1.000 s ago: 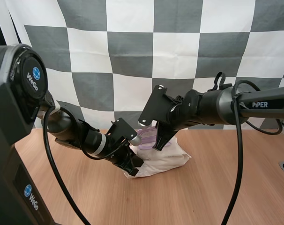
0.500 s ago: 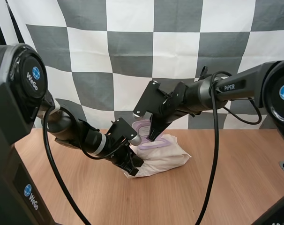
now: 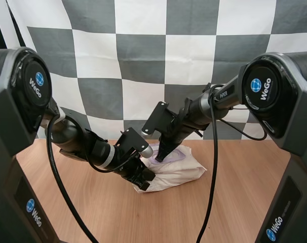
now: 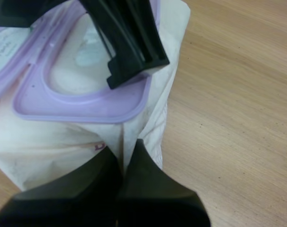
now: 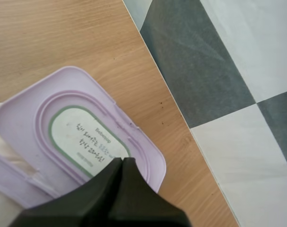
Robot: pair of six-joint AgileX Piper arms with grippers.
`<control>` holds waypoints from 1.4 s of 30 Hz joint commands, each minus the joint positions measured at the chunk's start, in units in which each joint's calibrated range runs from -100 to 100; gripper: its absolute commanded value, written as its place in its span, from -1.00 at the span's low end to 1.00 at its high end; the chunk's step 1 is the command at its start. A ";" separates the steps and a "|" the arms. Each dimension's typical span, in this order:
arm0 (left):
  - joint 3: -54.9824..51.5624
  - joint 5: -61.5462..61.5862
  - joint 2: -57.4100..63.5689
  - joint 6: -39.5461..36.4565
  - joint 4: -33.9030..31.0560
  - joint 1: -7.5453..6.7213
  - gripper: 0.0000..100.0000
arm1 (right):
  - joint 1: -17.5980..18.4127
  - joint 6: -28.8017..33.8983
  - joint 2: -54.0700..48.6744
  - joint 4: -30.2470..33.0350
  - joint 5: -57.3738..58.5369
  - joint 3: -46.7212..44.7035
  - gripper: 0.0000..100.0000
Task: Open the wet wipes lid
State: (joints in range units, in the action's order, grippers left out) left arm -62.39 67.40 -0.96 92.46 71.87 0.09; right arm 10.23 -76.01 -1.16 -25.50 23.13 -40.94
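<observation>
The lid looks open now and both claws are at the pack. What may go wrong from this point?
1. The left claw pinches only a thin fold at the edge of the pack; the film may slip out or tear if pulled.
2. The right claw, shut, sits at the rim of the open lid; once it leaves, the lid may fall shut.
3. Its tips hang close over the purple frame and might snag it.

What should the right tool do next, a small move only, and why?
Probably lift the right tool up, away from the lid. The lid lies folded back, the opening shows white wipes, and the left tool pinches the pack at its edge, so nothing seems left to push.
</observation>
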 commanded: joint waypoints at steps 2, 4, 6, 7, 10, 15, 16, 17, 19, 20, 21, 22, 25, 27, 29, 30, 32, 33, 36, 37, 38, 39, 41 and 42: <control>0.00 -0.07 0.04 0.85 0.09 -0.04 -1.00 | 0.04 -0.03 0.30 0.08 2.04 0.03 -1.00; 0.00 0.10 0.04 0.85 0.11 -0.04 -1.00 | 0.04 -0.03 0.30 0.18 2.38 0.03 -1.00; 0.00 0.68 0.04 0.85 -0.12 -0.04 -1.00 | 0.04 -0.03 -0.40 0.58 2.38 0.03 -1.00; 0.00 1.53 0.04 0.85 -0.38 -0.04 -1.00 | 0.04 0.06 -1.46 0.58 2.38 0.03 -1.00; 0.00 3.48 0.04 0.85 -1.06 -0.04 -1.00 | 0.04 2.02 -6.62 0.58 2.38 0.03 -1.00; 0.00 5.48 0.04 0.85 -2.04 -0.04 -0.94 | 0.04 8.15 -19.11 5.94 8.87 0.03 -1.00; 0.00 6.15 0.04 0.85 -2.54 -0.04 -0.83 | 0.04 10.96 -21.84 8.75 10.96 0.03 -1.00; 0.00 6.78 0.17 0.85 -3.11 -0.04 -0.70 | 0.04 14.18 -24.50 12.23 12.73 0.03 -1.00; 0.00 8.37 0.87 0.85 -4.09 -0.04 -0.24 | 0.04 21.30 -29.32 20.41 16.99 0.03 -1.00; 0.00 9.04 1.58 0.85 -4.70 -0.04 0.07 | 0.04 24.78 -32.03 24.60 19.29 0.03 -1.00; 0.00 9.76 2.19 0.85 -5.02 -0.04 0.44 | 0.04 27.30 -34.07 27.68 21.20 0.03 -1.00; 0.00 10.18 3.25 0.85 -5.30 -0.04 0.81 | 0.04 30.10 -36.54 31.09 23.88 0.03 -1.00; 0.00 12.33 7.65 -0.33 -6.65 -0.04 1.00 | 0.04 35.17 -42.80 37.01 34.03 0.03 -1.00; 0.00 13.62 10.39 -0.46 -7.99 -0.04 1.00 | -0.03 36.95 -47.77 37.17 43.80 0.03 -1.00; 0.00 17.01 17.21 -1.92 -9.30 0.04 1.00 | -0.03 36.95 -51.19 36.06 48.46 0.03 -1.00; 0.00 17.79 19.52 -2.18 -9.60 0.04 1.00 | -0.03 36.95 -52.90 35.57 49.58 0.03 -1.00; 0.00 20.02 25.16 -3.47 -10.48 0.04 1.00 | -0.03 36.95 -57.28 34.45 49.37 0.03 -1.00; 0.00 21.37 28.51 -4.10 -10.57 0.04 1.00 | -0.03 36.95 -59.47 33.50 48.89 0.03 -1.00; 0.00 25.72 38.74 -6.02 -10.47 0.04 1.00 | -0.03 36.95 -65.24 30.11 48.71 0.03 -1.00; 0.00 27.65 41.86 -6.76 -10.46 0.04 1.00 | -0.03 37.19 -66.83 29.16 48.71 0.03 -1.00; 0.00 30.01 45.82 -7.07 -10.09 0.04 1.00 | -0.03 37.89 -68.76 28.29 48.71 0.03 -1.00; 0.00 32.11 50.02 -7.07 -9.92 0.04 1.00 | -0.03 38.03 -70.99 27.47 48.71 0.03 -1.00; 0.48 32.60 59.64 -9.30 -9.92 0.04 0.78 | -0.03 38.03 -74.09 26.53 48.71 0.03 -1.00; 1.05 32.60 63.12 -10.63 -10.03 0.04 0.63 | -0.03 38.13 -75.74 26.21 48.71 0.03 -1.00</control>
State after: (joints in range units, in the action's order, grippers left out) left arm -61.95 99.81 34.40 87.63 61.85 0.09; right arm 10.23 -38.07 -62.17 7.93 71.94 -40.94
